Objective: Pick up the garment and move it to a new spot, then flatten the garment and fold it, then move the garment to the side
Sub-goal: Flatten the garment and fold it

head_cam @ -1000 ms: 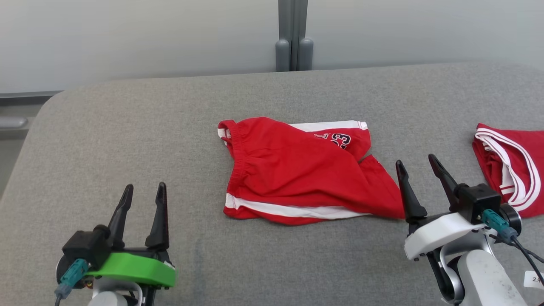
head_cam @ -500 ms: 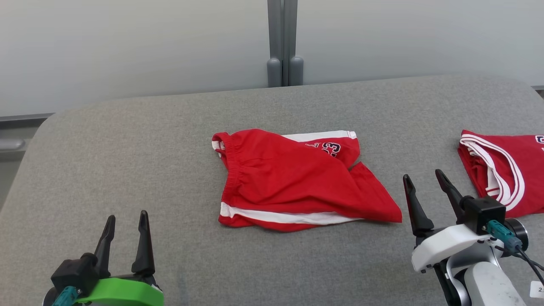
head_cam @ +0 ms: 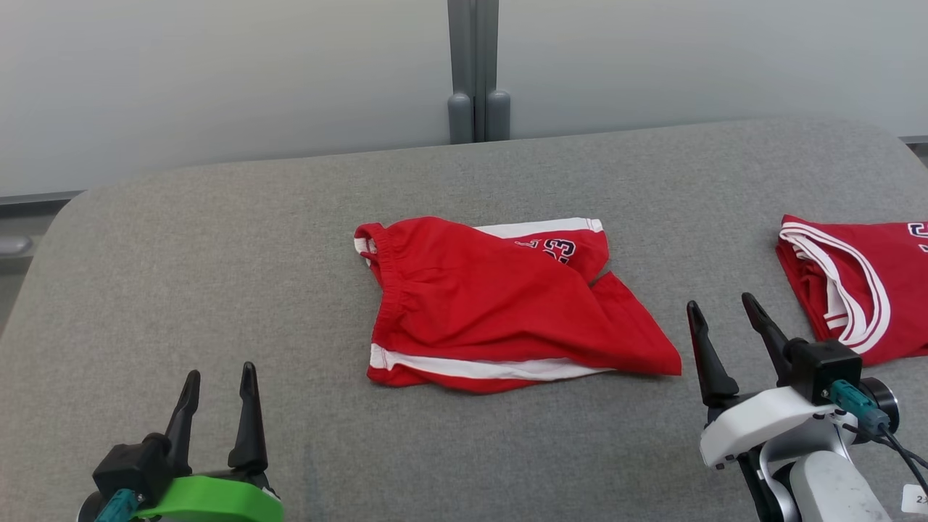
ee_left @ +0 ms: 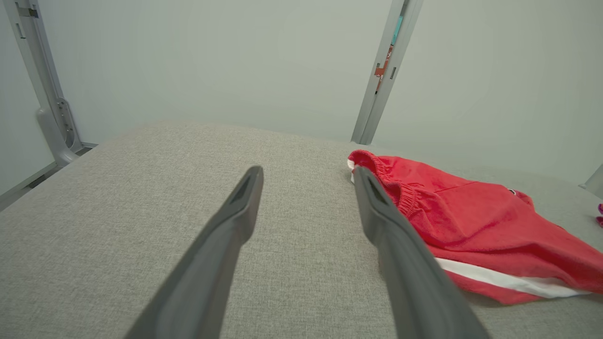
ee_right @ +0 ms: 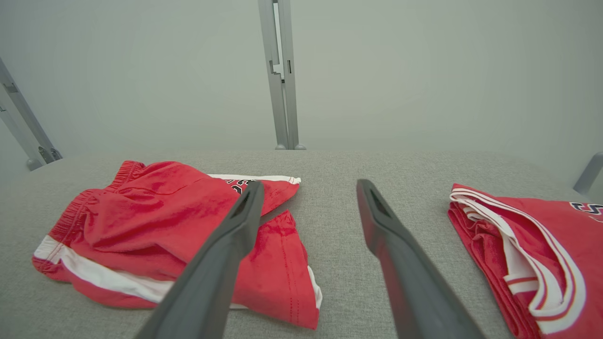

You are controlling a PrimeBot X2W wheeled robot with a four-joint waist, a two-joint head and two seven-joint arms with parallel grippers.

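Observation:
The garment, red shorts [head_cam: 500, 312] with white side stripes and a dark printed number, lies crumpled at the middle of the grey padded table [head_cam: 217, 254]. My left gripper [head_cam: 220, 371] hovers open near the front left, well clear of the shorts; in the left wrist view the shorts [ee_left: 471, 226] lie to the right of the left gripper [ee_left: 307, 170]. My right gripper [head_cam: 721, 301] stands open just right of the shorts' lower right corner, not touching. In the right wrist view the shorts [ee_right: 155, 221] lie behind the right gripper's [ee_right: 309, 182] left finger.
A second red garment with white trim [head_cam: 863, 290] lies folded at the table's right edge, also seen as the folded red garment [ee_right: 541, 245] in the right wrist view. A grey post [head_cam: 475, 72] and pale wall panels stand behind the table.
The head view has shifted a little. Both grippers have drawn back slightly toward the near edge, the left one more, and both stay open. The shorts lie as before.

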